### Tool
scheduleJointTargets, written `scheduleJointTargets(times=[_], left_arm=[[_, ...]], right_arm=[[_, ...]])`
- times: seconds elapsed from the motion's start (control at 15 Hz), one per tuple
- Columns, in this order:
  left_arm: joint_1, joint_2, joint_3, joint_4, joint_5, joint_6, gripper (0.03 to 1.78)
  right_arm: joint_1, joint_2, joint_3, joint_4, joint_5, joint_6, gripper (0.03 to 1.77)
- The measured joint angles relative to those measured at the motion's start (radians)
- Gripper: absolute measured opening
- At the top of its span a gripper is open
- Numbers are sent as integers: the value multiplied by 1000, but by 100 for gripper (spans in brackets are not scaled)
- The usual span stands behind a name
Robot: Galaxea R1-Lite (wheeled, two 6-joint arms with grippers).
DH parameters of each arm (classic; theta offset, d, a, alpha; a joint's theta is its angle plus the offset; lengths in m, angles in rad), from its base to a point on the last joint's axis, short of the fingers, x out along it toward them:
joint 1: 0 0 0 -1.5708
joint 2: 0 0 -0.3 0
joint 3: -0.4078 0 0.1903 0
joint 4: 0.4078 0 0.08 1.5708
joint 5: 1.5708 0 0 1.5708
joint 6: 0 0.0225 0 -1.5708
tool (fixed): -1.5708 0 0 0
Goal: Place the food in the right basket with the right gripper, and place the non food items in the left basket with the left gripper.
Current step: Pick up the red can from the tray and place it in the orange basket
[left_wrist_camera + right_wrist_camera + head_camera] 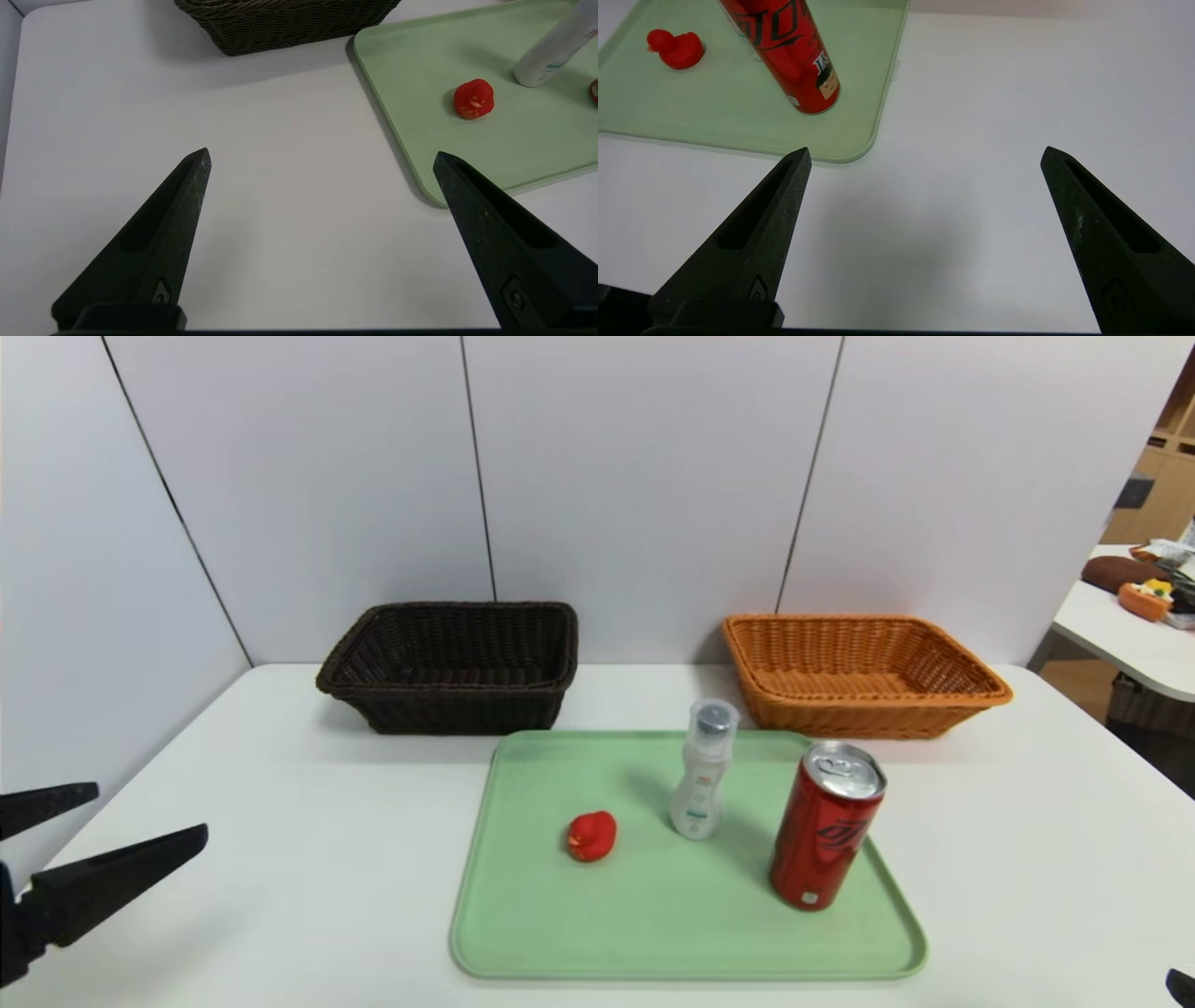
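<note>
A: Nearest you in the head view was the left tool (pixel 93 835), spread and empty over the white counter (pixel 280 859); can (pixel 826 826), bottle (pixel 703 773) and duck (pixel 592 835) stood on the green tray (pixel 653 933).

B: Left wrist view: you risked toppling the bottle (pixel 556 46) reaching the duck (pixel 473 98).

A: Right wrist view: right tool (pixel 924 154) spread, empty; the tall can (pixel 784 51) could tip. Baskets (pixel 453 663) (pixel 859 672) waited by the grey wall panels (pixel 644 476).

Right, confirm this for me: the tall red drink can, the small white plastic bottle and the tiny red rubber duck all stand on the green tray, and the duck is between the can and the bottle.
Not quite. On the green tray, the small white plastic bottle stands in the middle, between the tiny red rubber duck and the tall red drink can. The head view shows this order.
</note>
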Motion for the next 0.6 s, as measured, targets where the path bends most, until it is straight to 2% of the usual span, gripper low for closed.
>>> scheduleJointTargets(times=[0.13,0.33,0.6], left_arm=[[-42,77,-39,-6,-14,21,169],[-158,163,-77,-8,-14,49,169],[-293,257,-100,-46,-9,57,169]], right_arm=[[3,72,-23,2,24,-4,170],[10,148,-58,2,101,-9,170],[21,211,-81,1,126,-31,170]])
